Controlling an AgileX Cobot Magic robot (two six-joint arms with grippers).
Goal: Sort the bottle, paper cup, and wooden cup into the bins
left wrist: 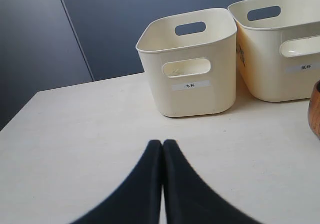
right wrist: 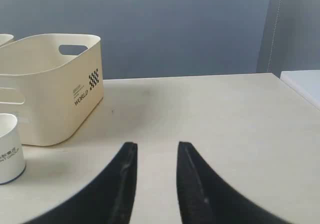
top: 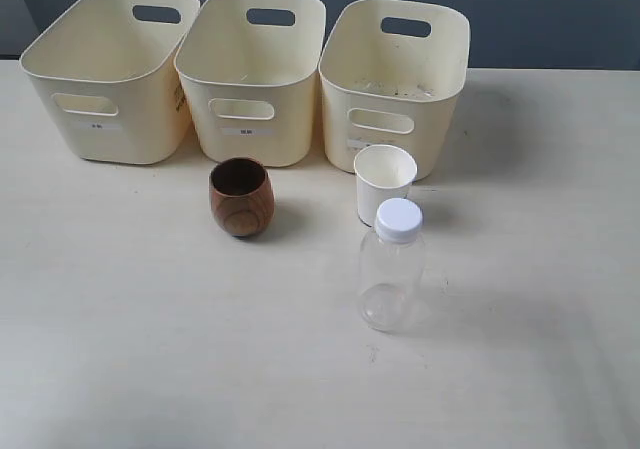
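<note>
Three cream bins stand in a row at the back of the table: left bin [top: 110, 74], middle bin [top: 252, 69], right bin [top: 395, 84]. The wooden cup [top: 241, 197] stands upright in front of the middle bin. In front of the right bin is the white paper cup [top: 384, 181], with the clear bottle [top: 390, 265] just before it. No arm shows in the exterior view. My left gripper [left wrist: 162, 143] is shut with nothing in it, facing the left bin [left wrist: 192, 62]; the wooden cup's edge [left wrist: 316, 109] shows beside it. My right gripper [right wrist: 157, 146] is open and empty, with the paper cup [right wrist: 9, 149] off to one side.
A dark blue-grey wall runs behind the bins. The pale table [top: 120, 349] extends in front of the cups and on both sides. In the right wrist view, the table's edge and a white surface [right wrist: 305, 82] lie beyond.
</note>
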